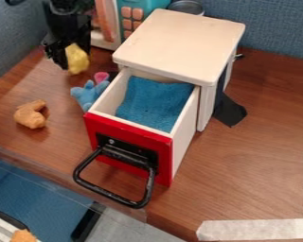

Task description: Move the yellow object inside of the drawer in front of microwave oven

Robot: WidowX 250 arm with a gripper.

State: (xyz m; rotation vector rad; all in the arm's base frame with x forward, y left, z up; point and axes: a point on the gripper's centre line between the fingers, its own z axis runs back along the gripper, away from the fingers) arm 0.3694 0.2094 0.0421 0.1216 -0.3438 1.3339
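You had the end effector (72, 55) over the far left of the worktop (243, 156), apparently gripping the yellow object (78, 60). The object was near the front of the microwave oven (133, 15), left of the open drawer (127, 133). Whether its lower end touched the wood could not be told.

The wording was open to two readings; taking the microwave front as the destination, setting-down was judged the step in hand. You needed to lower straight and slowly until the wood bore the weight, then part the fingers only enough to free the object and lift squarely away. An early release risked a roll, given the rounded shape. A sideways drift to the near right risked the pink cup (102, 77) and the blue toy (88, 94); a drift to the far side risked the oven.

The object's long axis ran nearly up and down the view, its lower end slightly to the right. The narrower end pointed up between the fingers, and the broader end pointed down toward the near side. You could not confirm from this angle how steeply it stood.
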